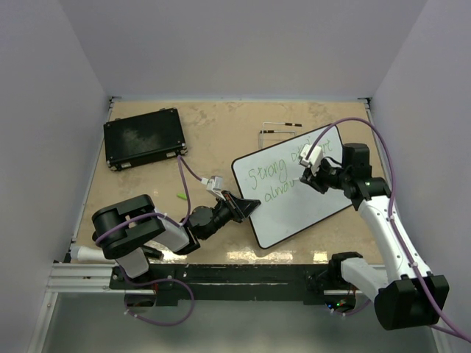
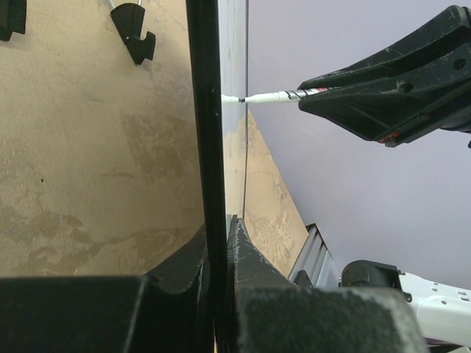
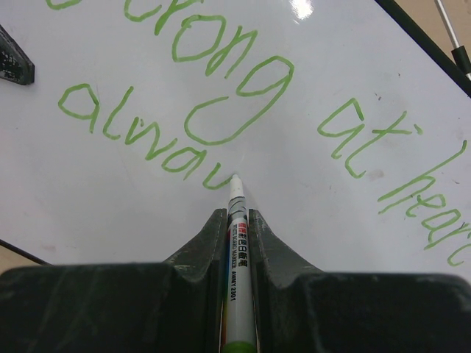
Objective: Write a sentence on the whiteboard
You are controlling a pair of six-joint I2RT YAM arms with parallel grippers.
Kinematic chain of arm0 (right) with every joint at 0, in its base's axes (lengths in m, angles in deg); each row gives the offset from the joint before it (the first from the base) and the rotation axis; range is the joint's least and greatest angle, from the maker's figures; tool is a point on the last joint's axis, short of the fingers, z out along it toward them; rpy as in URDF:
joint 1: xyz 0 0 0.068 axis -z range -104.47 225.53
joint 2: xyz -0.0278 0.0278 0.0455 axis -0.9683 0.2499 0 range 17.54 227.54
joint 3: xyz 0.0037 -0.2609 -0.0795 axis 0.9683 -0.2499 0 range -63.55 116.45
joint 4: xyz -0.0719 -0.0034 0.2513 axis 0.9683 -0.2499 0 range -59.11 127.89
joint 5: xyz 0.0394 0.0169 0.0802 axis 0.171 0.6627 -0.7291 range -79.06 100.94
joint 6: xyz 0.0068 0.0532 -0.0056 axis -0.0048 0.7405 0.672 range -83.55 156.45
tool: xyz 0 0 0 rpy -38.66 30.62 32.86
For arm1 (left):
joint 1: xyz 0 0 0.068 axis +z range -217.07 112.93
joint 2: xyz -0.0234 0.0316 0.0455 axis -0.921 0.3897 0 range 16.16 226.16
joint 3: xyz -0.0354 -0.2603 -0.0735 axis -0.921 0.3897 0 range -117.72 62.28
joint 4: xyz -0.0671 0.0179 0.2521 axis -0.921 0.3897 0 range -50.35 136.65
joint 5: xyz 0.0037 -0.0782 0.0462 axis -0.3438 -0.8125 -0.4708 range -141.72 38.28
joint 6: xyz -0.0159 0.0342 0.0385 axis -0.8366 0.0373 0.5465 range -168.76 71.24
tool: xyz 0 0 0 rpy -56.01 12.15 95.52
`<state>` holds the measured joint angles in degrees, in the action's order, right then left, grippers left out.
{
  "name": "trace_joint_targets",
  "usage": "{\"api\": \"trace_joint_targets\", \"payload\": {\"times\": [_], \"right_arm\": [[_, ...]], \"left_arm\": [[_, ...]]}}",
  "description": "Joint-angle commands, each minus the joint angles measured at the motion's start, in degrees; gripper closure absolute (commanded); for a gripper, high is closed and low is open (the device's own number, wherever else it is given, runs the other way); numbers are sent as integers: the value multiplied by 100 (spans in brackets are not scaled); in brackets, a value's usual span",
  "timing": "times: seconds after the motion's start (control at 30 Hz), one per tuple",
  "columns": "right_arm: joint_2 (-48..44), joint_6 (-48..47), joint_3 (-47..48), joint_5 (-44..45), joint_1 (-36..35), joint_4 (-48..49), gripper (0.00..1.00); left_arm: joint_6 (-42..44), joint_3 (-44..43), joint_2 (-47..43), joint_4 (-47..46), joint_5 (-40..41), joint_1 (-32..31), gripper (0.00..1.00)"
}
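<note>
At 10 o'clock on the worktop (image 1: 221, 125): black case (image 1: 143, 138). Left fingers (image 1: 246, 206) closed on the whiteboard (image 1: 309, 209) rim at its 9 o'clock side; board sits toward 3 o'clock. Sentence (image 1: 280, 180), green: "Strong at heart", below it "alwa". Right fingers (image 3: 219, 229) clamp marker (image 3: 237, 294), tip touching board.

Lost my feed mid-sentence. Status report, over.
Left gripper shut on whiteboard rim. Right gripper shut on marker, tip on board. Sentence unfinished: "Strong at heart", then "alwa". Nothing blocking the marker.

On table (image 1: 221, 132): whiteboard (image 1: 302, 213) R of ctr; case (image 1: 143, 137) far-L corner, well apart.
</note>
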<state>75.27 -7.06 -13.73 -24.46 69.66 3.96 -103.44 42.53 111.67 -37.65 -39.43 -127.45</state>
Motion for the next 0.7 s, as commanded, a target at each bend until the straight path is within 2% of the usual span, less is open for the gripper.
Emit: {"api": "trace_joint_targets", "payload": {"times": [0.0,0.67], "right_arm": [[36,53,186,42,16,291,100],[63,-914,177,24,16,-922,100]], "left_arm": [[765,103,74,-1156,-359,-44,100],[721,76,162,-1191,-333,-26,100]]}}
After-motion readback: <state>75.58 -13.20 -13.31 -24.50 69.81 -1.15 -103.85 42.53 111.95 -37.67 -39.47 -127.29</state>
